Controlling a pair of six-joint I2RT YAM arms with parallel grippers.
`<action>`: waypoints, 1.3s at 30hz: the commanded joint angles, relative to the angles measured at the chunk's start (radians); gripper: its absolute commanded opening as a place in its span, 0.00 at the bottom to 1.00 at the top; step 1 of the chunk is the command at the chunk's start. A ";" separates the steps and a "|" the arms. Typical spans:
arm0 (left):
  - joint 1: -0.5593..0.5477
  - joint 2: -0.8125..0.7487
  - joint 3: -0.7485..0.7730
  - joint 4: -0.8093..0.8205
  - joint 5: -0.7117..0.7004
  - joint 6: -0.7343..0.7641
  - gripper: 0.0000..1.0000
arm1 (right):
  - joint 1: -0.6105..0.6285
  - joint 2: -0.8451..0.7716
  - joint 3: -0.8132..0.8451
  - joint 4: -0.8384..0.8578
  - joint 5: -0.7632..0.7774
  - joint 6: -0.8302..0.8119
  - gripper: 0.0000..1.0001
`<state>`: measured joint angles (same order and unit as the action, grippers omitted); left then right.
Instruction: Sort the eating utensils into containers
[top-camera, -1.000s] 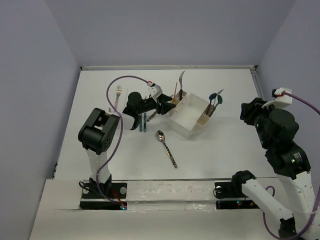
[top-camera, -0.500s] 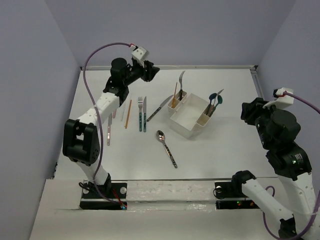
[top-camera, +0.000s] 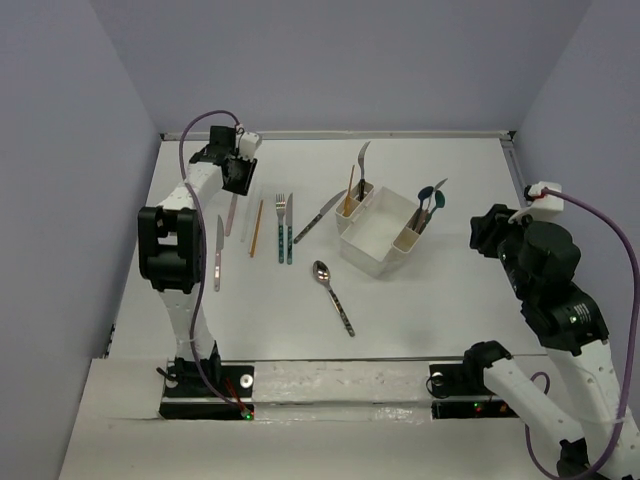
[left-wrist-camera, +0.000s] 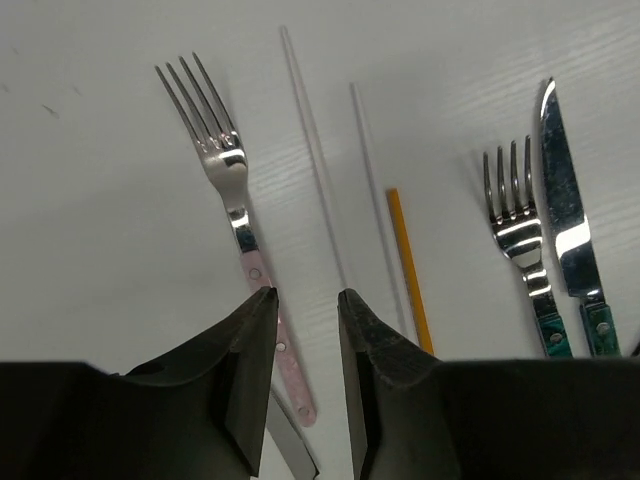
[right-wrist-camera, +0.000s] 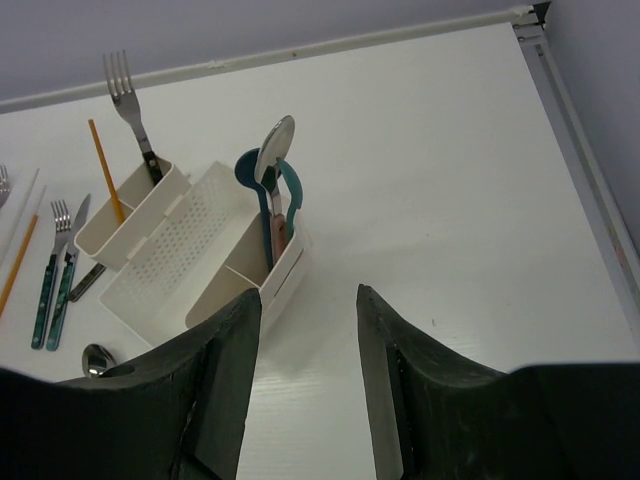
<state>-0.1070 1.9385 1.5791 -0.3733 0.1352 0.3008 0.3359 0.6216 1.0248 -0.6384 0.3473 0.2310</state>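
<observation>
- Top view: the left gripper (top-camera: 232, 168) hangs over the counter (top-camera: 450, 300) near its 11 o'clock corner, above the tines end of the pink fork (top-camera: 231, 215).
- The caddy (top-camera: 378, 232) stands near the middle, with utensils upright in both end slots. Loose pieces lie at its 9 o'clock, and a spoon (top-camera: 333, 295) lies at its 7 o'clock.
- The right gripper (top-camera: 488, 230) sits at the caddy's 3 o'clock, well apart from it.
- Left wrist: the left gripper (left-wrist-camera: 305, 300) has its jaws a narrow gap apart, with nothing between them. The pink fork (left-wrist-camera: 235, 200) runs its handle under the left-hand finger.
- At the fork's 3 o'clock lie two white chopsticks (left-wrist-camera: 312, 150), then an orange chopstick (left-wrist-camera: 410, 270), a teal fork (left-wrist-camera: 520, 230) and a teal knife (left-wrist-camera: 565, 220).
- Right wrist: the right gripper (right-wrist-camera: 305, 300) has its jaws apart and empty. The caddy (right-wrist-camera: 190, 260) shows at 10 o'clock.
- Step in hand, as I judge it: picking up the pink fork.
- The next move calls for centring the jaws across the handle, lowering, and closing clear of the nearest white chopstick.
</observation>
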 joint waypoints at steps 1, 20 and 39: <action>-0.020 0.029 0.067 -0.082 -0.045 0.040 0.42 | 0.009 -0.033 0.000 0.048 -0.022 -0.009 0.49; -0.019 0.266 0.176 -0.090 -0.051 0.047 0.42 | 0.009 -0.033 0.040 -0.010 -0.005 0.014 0.49; -0.014 0.329 0.223 -0.207 0.119 -0.031 0.00 | 0.009 -0.037 0.029 -0.023 0.030 -0.007 0.50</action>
<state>-0.1242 2.2494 1.7935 -0.4961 0.1566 0.3325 0.3359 0.5903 1.0241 -0.6735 0.3607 0.2394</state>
